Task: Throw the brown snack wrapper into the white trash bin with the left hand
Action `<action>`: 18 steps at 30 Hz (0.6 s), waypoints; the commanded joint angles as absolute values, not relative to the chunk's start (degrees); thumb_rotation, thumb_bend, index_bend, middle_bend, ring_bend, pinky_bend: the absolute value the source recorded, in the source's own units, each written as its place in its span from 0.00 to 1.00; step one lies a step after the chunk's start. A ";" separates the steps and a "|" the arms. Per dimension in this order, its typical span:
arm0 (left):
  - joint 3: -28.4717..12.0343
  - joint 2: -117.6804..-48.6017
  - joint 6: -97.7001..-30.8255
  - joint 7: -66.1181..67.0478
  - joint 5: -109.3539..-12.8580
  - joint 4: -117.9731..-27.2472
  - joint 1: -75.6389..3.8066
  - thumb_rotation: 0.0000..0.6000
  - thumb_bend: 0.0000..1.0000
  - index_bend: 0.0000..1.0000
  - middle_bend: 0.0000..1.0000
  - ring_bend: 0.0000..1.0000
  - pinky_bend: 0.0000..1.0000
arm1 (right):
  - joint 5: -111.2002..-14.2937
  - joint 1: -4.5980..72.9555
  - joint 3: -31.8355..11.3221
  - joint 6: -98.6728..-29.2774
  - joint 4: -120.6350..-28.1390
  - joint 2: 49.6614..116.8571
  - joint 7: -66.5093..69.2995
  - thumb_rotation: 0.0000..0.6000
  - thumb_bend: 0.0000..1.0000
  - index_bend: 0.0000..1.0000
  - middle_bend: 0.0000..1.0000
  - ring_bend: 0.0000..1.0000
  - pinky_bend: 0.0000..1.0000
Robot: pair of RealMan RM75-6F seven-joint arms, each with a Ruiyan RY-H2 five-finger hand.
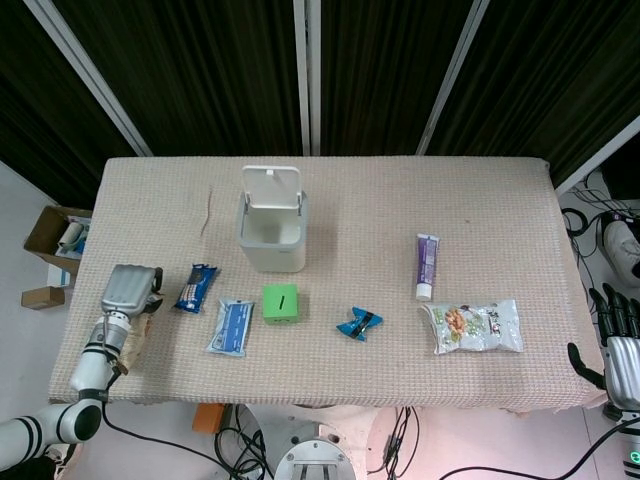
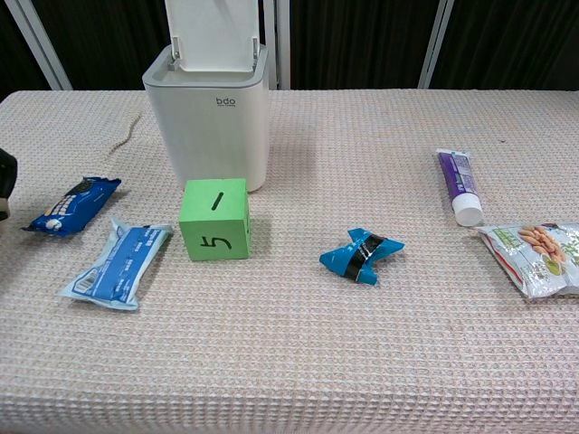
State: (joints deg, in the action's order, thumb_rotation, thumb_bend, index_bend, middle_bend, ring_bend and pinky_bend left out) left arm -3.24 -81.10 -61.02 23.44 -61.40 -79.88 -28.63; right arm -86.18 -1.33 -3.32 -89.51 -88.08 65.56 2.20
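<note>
Hovering by the middle of the counter's [image 1: 450,200] left side, the left hand [image 1: 128,292] shows its grey back and some curled black fingers from above, and a strip of the brown snack wrapper [image 1: 131,343] hangs below it toward the edge, so the fingers look closed on the wrapper, though the grip itself is hidden. Chest view catches just a dark sliver of that hand at the frame's left edge. Well away, the white trash bin [image 1: 271,232] stands with its lid up. Beside the hand lies a dark blue snack bar [image 1: 196,288]. Off the right end, the right hand [image 1: 620,345] waits, fingers apart, holding nothing.
</note>
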 commanded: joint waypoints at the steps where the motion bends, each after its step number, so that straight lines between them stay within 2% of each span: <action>1: -3.47 -80.88 -62.37 22.05 -63.23 -80.13 -28.16 1.00 0.46 0.70 0.80 0.84 0.94 | -86.18 -1.33 -3.31 -89.49 -88.08 65.56 2.21 1.00 0.30 0.00 0.00 0.00 0.00; 11: -5.33 -77.65 -69.80 19.37 -69.74 -85.19 -26.59 1.00 0.46 0.76 0.84 0.87 0.97 | -86.16 -1.35 -3.38 -89.54 -88.14 65.45 2.30 1.00 0.30 0.00 0.00 0.00 0.00; 18: -7.11 -73.93 -75.86 19.12 -74.66 -91.16 -25.58 1.00 0.46 0.77 0.84 0.87 0.98 | -86.23 -1.34 -3.37 -89.55 -88.13 65.51 2.44 1.00 0.30 0.00 0.00 0.00 0.00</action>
State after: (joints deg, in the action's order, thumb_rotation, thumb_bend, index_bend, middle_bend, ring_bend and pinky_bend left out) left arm -6.46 -74.98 -74.50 19.22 -73.41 -89.86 -25.94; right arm -86.23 -1.33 -3.38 -89.56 -88.13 65.51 2.44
